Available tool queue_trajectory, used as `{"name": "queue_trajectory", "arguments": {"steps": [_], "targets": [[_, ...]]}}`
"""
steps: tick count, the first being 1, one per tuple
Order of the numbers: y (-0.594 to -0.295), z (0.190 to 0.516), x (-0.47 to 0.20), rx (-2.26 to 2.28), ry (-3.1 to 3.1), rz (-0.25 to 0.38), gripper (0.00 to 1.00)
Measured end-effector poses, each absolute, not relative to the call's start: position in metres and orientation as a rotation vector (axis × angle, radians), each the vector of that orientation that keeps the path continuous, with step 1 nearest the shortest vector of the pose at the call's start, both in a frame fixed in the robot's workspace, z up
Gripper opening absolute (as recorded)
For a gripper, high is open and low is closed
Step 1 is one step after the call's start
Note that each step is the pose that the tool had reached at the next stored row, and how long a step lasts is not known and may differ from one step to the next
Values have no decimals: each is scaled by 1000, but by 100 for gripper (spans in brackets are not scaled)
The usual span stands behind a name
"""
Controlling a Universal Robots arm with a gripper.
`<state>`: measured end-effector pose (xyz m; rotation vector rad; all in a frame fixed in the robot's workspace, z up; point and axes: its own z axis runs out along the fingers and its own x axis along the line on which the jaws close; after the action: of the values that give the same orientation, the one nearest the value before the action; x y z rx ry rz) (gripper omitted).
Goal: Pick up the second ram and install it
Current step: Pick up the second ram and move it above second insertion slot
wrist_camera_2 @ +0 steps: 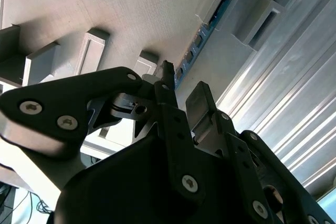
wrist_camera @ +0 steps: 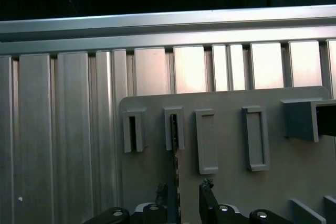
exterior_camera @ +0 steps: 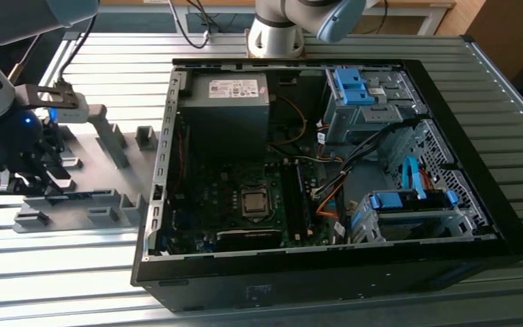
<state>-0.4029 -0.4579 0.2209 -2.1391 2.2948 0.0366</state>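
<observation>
first wrist view: the ram (wrist_camera: 175, 153) stands on edge, its far end seated in a narrow pocket (wrist_camera: 174, 128) of the grey fixture (wrist_camera: 294, 182). the gripper (wrist_camera: 181, 195) is spread, one finger on each side of the strip, with a gap showing on both sides, so nothing is pinched yet. the gap looks wider on one side. if the fingers close like that, i judge they could push the strip sideways and cock it in its pocket, and a lift would then bind. the next pocket (wrist_camera: 133, 130) is dark inside and i cannot tell what it holds. the two wider ones (wrist_camera: 207, 141) look empty.

second wrist view: the ram (wrist_camera_2: 202, 35) runs from its pocket toward the fingers (wrist_camera_2: 199, 98), which straddle its near end. a hold that far out toward one end could let the strip swing. pads bearing on the chips instead of the bare board could also slip.

exterior view: the gripper (exterior_camera: 32, 180) hangs low over the fixture (exterior_camera: 106, 218), at the exterior view's left, well apart from the open case (exterior_camera: 334, 272). the case holds the board (exterior_camera: 243, 177), a power supply (exterior_camera: 229, 102), drive cages (exterior_camera: 407, 211) and loose cables (exterior_camera: 334, 197). the cables lie near the long slots, so a carried strip could snag on them.
</observation>
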Motion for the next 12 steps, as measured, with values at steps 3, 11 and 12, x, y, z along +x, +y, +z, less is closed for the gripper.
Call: {"name": "queue_trajectory", "arguments": {"steps": [3,11,12], "targets": [[-458,220,-403,-2139,2295,37,37],[-458,218,-403,-2139,2295,37,37],[-458,218,-403,-2139,2295,36,37]]}}
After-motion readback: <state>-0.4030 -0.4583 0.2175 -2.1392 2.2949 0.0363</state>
